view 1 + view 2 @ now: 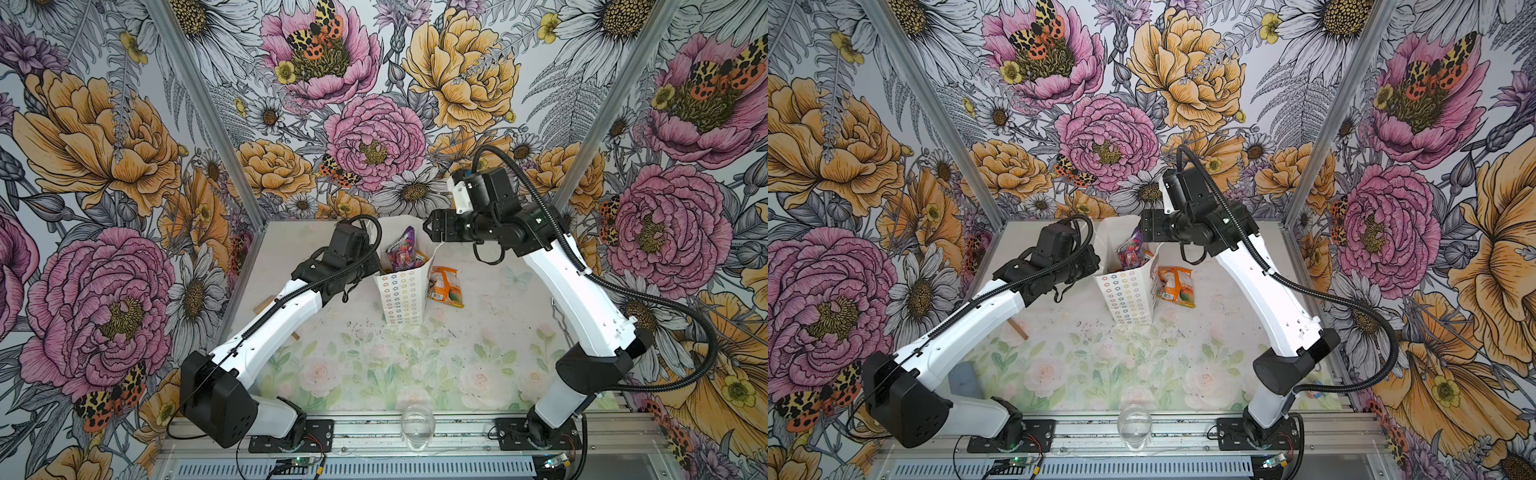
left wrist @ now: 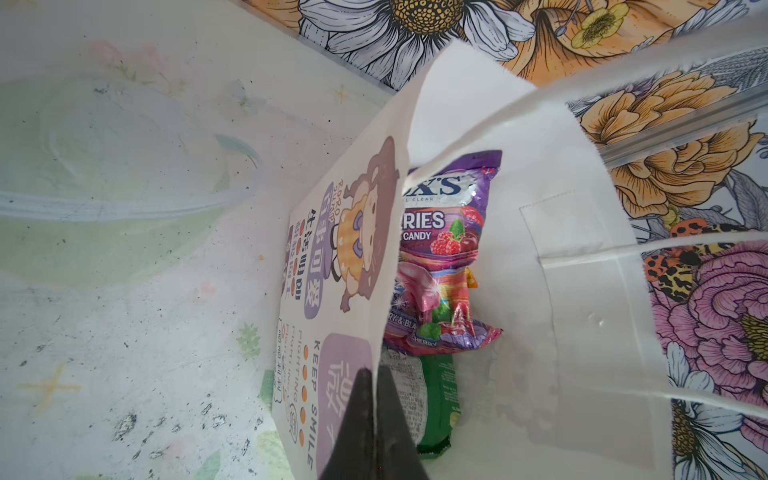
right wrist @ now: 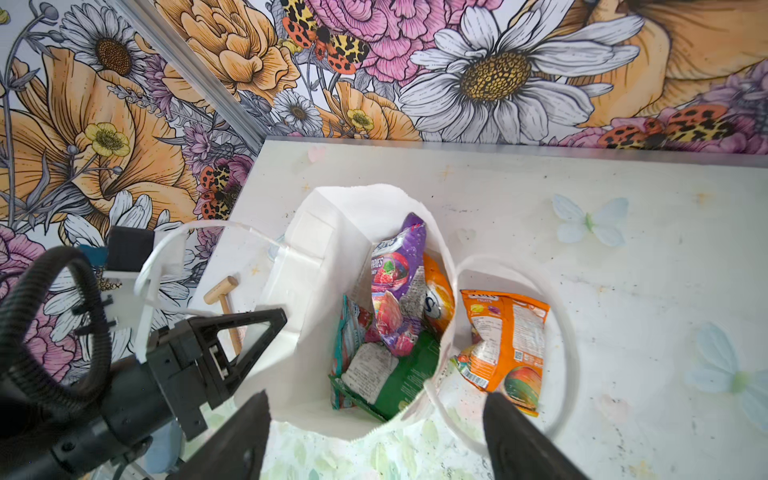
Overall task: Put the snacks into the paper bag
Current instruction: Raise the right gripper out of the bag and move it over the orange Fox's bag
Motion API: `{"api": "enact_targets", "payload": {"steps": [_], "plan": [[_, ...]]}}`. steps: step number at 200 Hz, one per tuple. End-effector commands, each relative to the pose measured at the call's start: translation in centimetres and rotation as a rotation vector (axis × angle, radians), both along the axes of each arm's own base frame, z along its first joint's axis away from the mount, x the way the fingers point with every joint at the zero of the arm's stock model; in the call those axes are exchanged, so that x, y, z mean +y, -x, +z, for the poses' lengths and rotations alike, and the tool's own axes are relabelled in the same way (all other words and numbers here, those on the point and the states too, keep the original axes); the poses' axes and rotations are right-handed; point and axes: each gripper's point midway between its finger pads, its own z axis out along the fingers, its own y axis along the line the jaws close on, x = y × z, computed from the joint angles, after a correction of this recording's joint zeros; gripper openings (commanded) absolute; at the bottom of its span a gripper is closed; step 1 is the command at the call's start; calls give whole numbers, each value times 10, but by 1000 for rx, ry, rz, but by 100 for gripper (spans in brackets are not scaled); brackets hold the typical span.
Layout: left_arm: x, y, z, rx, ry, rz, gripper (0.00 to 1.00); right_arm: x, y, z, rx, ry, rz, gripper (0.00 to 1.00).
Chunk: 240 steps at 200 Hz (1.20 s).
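Observation:
The white paper bag [image 1: 401, 295] [image 1: 1129, 297] stands upright mid-table with its mouth open. My left gripper [image 2: 376, 399] is shut on the bag's printed wall [image 2: 345, 257] at the rim. Inside lie several snacks: a purple packet [image 3: 397, 266] [image 2: 449, 232] on top, a green one [image 3: 407, 374] and a teal one [image 3: 347, 332] below it, and an orange one [image 3: 436, 299] against the wall. Another orange packet [image 1: 446, 286] [image 3: 507, 345] lies flat on the table, right of the bag and inside its cord handle loop. My right gripper [image 3: 376, 397] [image 1: 428, 226] hangs open and empty above the bag's mouth.
A small wooden mallet [image 3: 226, 307] lies on the table left of the bag, under the left arm. An empty glass [image 1: 417, 424] stands at the front edge on the rail. The flowered walls close in the back and sides.

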Motion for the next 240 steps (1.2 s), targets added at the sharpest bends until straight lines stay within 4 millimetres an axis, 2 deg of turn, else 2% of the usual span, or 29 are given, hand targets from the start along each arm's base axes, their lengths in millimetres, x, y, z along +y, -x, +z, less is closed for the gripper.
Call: {"api": "enact_targets", "payload": {"steps": [1,18,67,89,115,167,189,240], "plan": [[6,-2,12,-42,36,12,0,-25,6,4,-28,38,-66,92],[5,-2,11,-40,43,5,0,-43,9,1,-30,56,-109,100],[0,-5,9,-34,52,-11,0,-94,10,-19,17,16,-223,100],[-2,-6,11,-36,57,-14,0,-111,7,-39,52,18,-271,100],[-3,-7,11,-37,56,-16,0,-121,-1,-71,124,13,-295,100],[-5,-7,13,-40,59,-19,0,-118,-20,-145,279,24,-288,100],[-5,-7,13,-40,58,-16,0,-108,-28,-176,350,16,-257,100],[-6,-6,13,-40,58,-15,0,-80,-44,-232,459,-49,-185,100]]}}
